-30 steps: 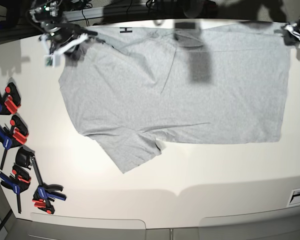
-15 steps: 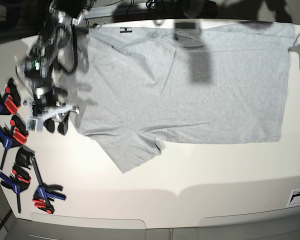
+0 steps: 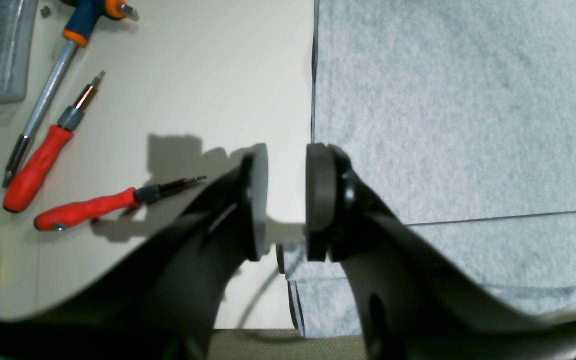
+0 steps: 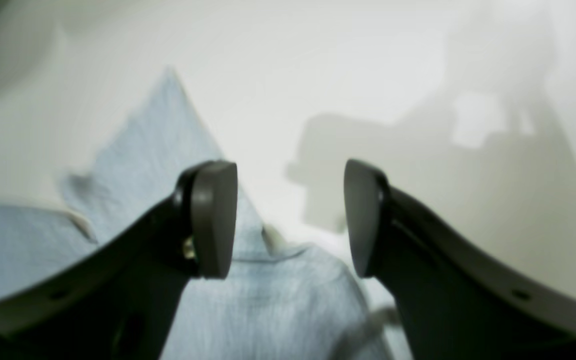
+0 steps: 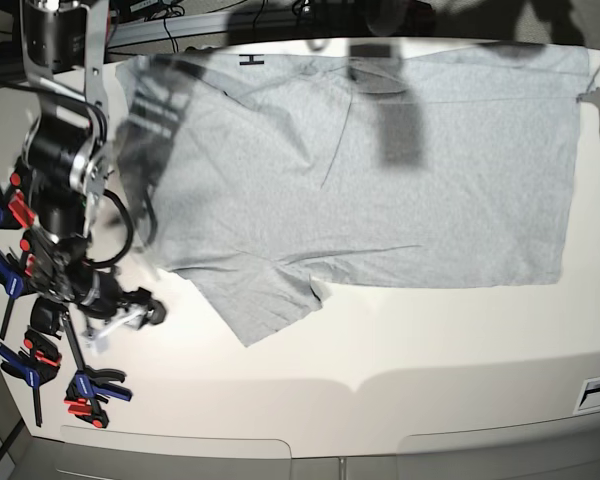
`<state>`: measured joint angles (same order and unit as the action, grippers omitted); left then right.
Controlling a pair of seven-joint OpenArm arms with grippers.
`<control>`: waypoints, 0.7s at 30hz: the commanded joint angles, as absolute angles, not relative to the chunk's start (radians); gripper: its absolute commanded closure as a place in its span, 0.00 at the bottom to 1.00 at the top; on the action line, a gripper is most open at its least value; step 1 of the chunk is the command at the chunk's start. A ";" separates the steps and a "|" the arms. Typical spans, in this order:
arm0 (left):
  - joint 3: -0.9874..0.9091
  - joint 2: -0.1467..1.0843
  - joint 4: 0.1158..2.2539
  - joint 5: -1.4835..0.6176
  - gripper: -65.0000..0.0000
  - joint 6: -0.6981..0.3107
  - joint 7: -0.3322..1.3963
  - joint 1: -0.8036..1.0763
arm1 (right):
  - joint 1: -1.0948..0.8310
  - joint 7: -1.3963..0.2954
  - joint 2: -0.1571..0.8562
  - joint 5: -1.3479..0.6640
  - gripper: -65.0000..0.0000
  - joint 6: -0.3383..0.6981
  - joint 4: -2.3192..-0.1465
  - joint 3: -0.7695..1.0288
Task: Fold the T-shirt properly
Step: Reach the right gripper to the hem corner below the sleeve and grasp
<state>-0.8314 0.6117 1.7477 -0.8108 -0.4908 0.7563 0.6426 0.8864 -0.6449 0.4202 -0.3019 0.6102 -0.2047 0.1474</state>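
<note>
Your grey T-shirt point(image 5: 370, 170) lies flat across the table point(image 5: 430, 350), soft and limp; both empty grippers, left point(image 3: 286, 200) narrowly parted, right point(image 4: 288, 217) wide, could pinch the seven o'clock sleeve hem.

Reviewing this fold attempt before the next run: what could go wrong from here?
1. The right hand is open over a bunched part of the T-shirt; closing there may pinch extra layers.
2. The left hand straddles the shirt's edge and could miss the fabric.
3. The right arm is close to the clamps and might snag one.
</note>
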 commanded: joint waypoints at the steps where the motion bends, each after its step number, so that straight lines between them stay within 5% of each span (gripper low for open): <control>1: -0.843 0.632 1.762 -0.821 0.82 -0.490 0.732 0.646 | 0.920 -0.630 0.419 -0.304 0.51 0.588 -0.204 0.113; 8: -0.843 0.632 1.762 -0.821 0.82 -0.490 0.733 0.646 | 0.874 -0.590 0.318 -0.152 0.51 0.437 -0.202 -0.058; 21: -0.843 0.632 1.762 -0.821 0.82 -0.490 0.731 0.646 | 0.863 -0.591 0.255 -0.179 0.51 0.513 -0.202 -0.066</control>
<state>-0.8314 0.6102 1.7477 -0.8108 -0.4908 0.7559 0.6426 0.8539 -0.5499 0.2604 -0.1867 0.4995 -0.2028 -0.0639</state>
